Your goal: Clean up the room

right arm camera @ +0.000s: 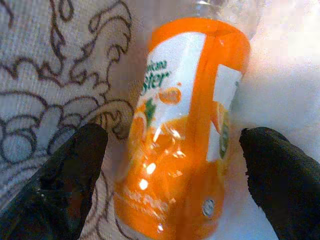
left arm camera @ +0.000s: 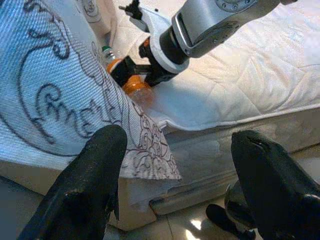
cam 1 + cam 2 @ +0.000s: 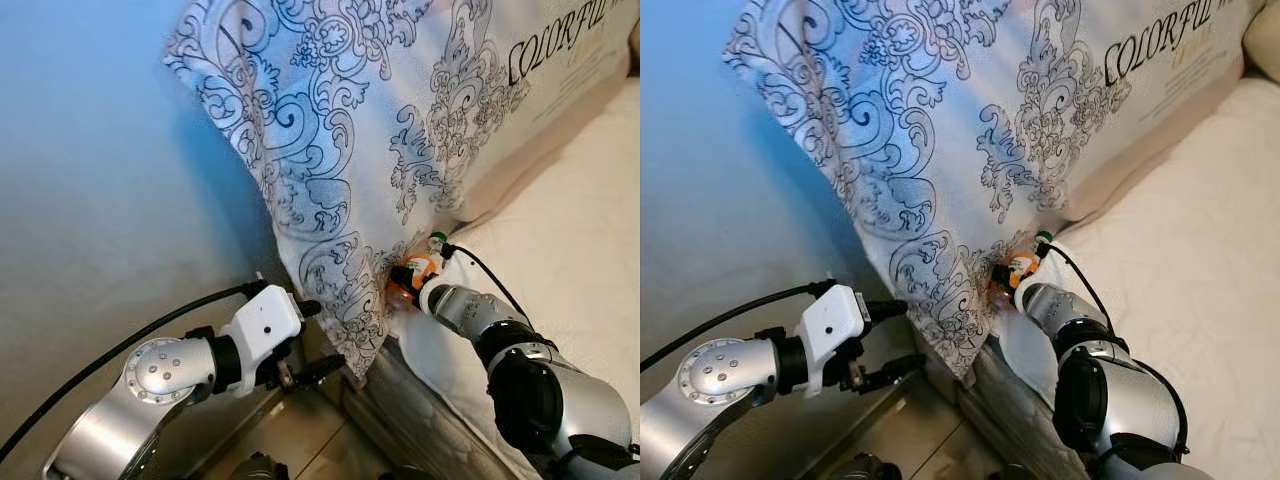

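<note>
An orange juice bottle [image 1: 185,130] with a green cap lies on the white mattress [image 3: 570,240], pressed against the lower edge of a large patterned pillow [image 3: 350,130]. My right gripper [image 1: 177,165] is open, one finger on each side of the bottle [image 3: 412,272], without squeezing it. In the left wrist view the same bottle [image 2: 136,86] sits between those black fingers. My left gripper [image 3: 318,338] stands open beside the bed, close to the pillow's hanging lower corner [image 2: 150,155], with nothing between its fingers.
A blue-grey wall [image 3: 100,180] runs along the left, close to my left arm. The bed's side [image 2: 225,150] drops to a tiled floor [image 3: 290,440] in a narrow gap. The pillow leans across the head of the bed.
</note>
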Controlling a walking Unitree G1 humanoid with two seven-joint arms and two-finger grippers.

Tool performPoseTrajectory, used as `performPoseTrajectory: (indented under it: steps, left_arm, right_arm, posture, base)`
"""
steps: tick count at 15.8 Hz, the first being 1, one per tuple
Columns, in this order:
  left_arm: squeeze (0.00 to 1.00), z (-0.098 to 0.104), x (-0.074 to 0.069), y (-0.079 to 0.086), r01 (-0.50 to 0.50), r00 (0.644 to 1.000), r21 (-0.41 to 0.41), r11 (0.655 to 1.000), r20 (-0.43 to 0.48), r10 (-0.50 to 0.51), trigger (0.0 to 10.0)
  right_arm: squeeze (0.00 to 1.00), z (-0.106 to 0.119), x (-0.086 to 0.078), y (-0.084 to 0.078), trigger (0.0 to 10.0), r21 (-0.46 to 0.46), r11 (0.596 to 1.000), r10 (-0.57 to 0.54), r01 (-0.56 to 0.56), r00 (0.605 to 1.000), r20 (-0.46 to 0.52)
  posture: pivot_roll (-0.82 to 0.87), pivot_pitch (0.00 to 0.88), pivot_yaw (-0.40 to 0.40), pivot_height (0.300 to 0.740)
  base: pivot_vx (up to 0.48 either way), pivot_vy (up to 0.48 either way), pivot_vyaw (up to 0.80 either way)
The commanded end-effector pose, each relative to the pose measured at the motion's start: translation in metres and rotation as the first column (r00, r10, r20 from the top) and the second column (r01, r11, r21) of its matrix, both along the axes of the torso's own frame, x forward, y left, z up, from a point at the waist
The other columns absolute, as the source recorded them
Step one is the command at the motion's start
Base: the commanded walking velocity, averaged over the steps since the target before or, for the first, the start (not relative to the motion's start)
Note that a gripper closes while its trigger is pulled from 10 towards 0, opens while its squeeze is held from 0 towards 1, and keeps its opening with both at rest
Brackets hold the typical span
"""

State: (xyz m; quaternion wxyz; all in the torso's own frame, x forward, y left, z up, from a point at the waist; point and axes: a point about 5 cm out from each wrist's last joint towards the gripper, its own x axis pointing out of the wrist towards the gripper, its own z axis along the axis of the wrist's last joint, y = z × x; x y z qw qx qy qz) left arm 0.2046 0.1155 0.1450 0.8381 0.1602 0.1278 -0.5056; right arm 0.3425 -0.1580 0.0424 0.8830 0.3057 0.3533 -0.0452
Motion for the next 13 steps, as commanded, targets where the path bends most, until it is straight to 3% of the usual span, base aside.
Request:
performPoseTrajectory:
  steps: [1, 5, 6, 7, 8, 10, 13]
  left_arm:
    - [0.00, 0.001, -0.004, 0.000, 0.018, 1.000, 0.006, 1.000, -0.011, -0.018, 10.0]
    - [0.00, 0.000, -0.007, 0.000, 0.021, 0.999, 0.009, 1.000, -0.025, -0.021, 10.0]
    - [0.00, 0.000, -0.007, 0.000, 0.020, 0.999, 0.010, 1.000, -0.027, -0.020, 10.0]
    - [0.00, -0.001, -0.007, -0.001, 0.018, 0.999, 0.009, 1.000, -0.028, -0.018, 10.0]
    - [0.00, -0.001, -0.006, -0.001, 0.016, 0.999, 0.008, 1.000, -0.028, -0.016, 10.0]
    - [0.00, -0.001, -0.005, -0.002, 0.014, 1.000, 0.007, 1.000, -0.026, -0.013, 10.0]
    - [0.00, -0.001, -0.006, -0.002, 0.014, 1.000, 0.008, 1.000, -0.024, -0.013, 10.0]
  right_arm:
    - [0.00, 0.005, 0.004, 0.008, 10.0, 0.038, 0.999, 0.006, -0.007, 1.000, 0.023]
    - [0.00, 0.009, 0.007, 0.012, 10.0, 0.038, 0.998, 0.039, -0.042, 0.996, 0.078]
    - [0.00, 0.007, 0.006, 0.012, 8.7, 0.026, 0.999, 0.043, -0.044, 0.997, 0.069]
    - [0.00, 0.004, 0.004, 0.011, 3.1, -0.006, 0.999, 0.046, -0.046, 0.997, 0.056]
    - [0.00, 0.000, 0.001, 0.010, 0.9, -0.028, 0.998, 0.050, -0.049, 0.998, 0.034]
    - [0.00, -0.003, -0.001, 0.010, 0.1, 0.012, 1.000, 0.015, -0.016, 1.000, 0.021]
    - [0.00, -0.003, -0.001, 0.013, 0.0, 0.085, 0.996, -0.012, 0.010, 1.000, 0.019]
  posture:
    - [0.16, 0.133, 0.068, 0.740]
    - [0.16, 0.153, 0.070, 0.740]
    - [0.16, 0.153, 0.068, 0.740]
    - [0.15, 0.152, 0.066, 0.740]
    - [0.15, 0.152, 0.064, 0.740]
    - [0.15, 0.147, 0.061, 0.740]
    - [0.15, 0.140, 0.060, 0.740]
  base:
    - [0.000, 0.000, 0.00]
    - [0.000, 0.000, 0.00]
    - [0.000, 0.000, 0.00]
    - [0.000, 0.000, 0.00]
    - [0.000, 0.000, 0.00]
    - [0.000, 0.000, 0.00]
    - [0.000, 0.000, 0.00]
